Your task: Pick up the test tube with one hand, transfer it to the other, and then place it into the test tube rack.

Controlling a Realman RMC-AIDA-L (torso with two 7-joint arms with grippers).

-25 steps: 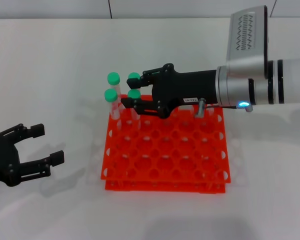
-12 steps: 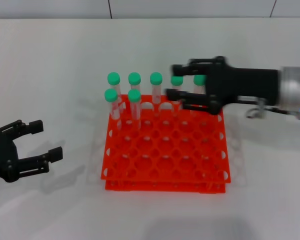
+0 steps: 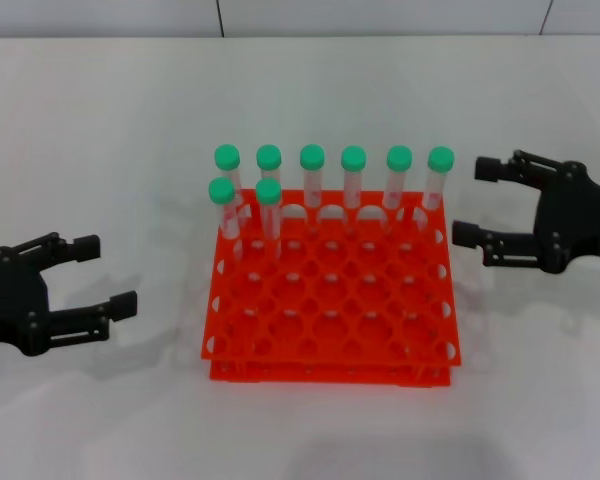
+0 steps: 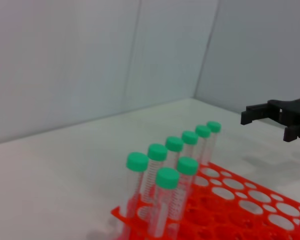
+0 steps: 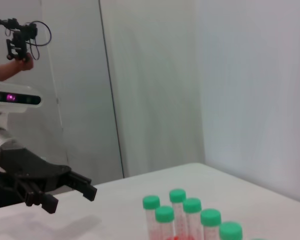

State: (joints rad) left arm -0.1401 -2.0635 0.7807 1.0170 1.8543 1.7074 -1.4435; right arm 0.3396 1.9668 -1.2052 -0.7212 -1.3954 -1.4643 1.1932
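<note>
Several clear test tubes with green caps stand upright in the orange-red test tube rack [image 3: 330,372]: a row along its far edge [image 3: 353,180] and two more just in front at the far left [image 3: 269,205]. No tube is held. My right gripper [image 3: 474,202] hovers open and empty just right of the rack's far right corner. Left of the rack, low over the table, my left gripper [image 3: 110,272] is open and empty too. The left wrist view shows the tubes [image 4: 167,200], the rack [image 4: 250,195] and the right gripper [image 4: 280,117] beyond. The right wrist view shows tube caps [image 5: 192,206] and the left gripper [image 5: 65,187].
The rack stands on a plain white table [image 3: 110,120] with a light wall behind it. Most of the rack's holes nearer to me hold nothing. A person's hand with a device [image 5: 17,42] shows in the background of the right wrist view.
My right gripper has pulled back to the right, from the tubes at the rack's far left to beyond its right edge. My left gripper has edged slightly right.
</note>
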